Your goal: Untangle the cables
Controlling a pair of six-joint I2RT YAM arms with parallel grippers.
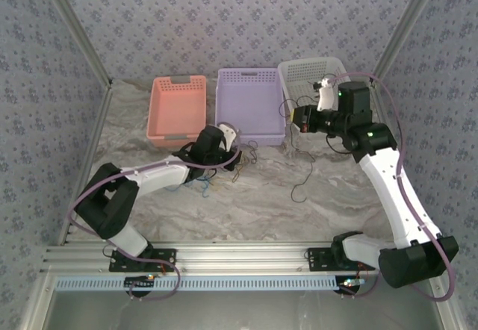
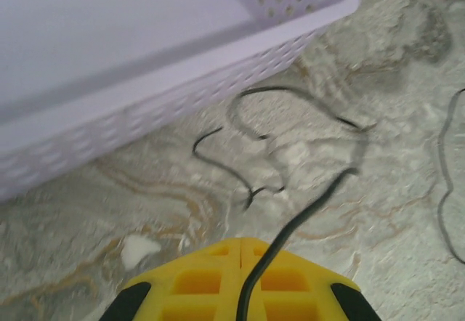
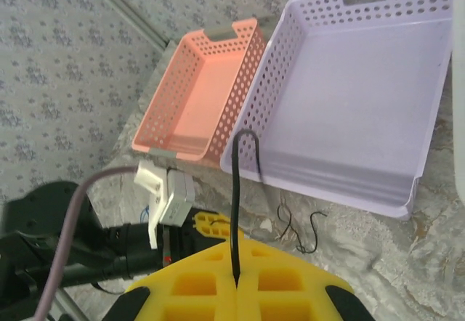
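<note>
Top view: nearest, the rail (image 1: 239,259) carrying both bases. The left gripper (image 1: 237,149) sits low, the tangle of cables (image 1: 203,184) just beside it on its near side. The right gripper (image 1: 287,111) is raised, well apart to the right, a hanging black cable (image 1: 305,167) dropping from it to the table (image 1: 254,210). Left wrist view: the left gripper (image 2: 242,245) is pinched on a looped black cable (image 2: 305,210) running ahead and rightward beside the purple basket (image 2: 182,81). Right wrist view: the right gripper (image 3: 236,252) is clamped on the hanging black cable (image 3: 236,183), which stands straight out from the fingertips. Judged: the left arm is nearer the tangle.

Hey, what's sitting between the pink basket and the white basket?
The purple basket stands between the pink basket and the white basket, as the top view shows.
</note>
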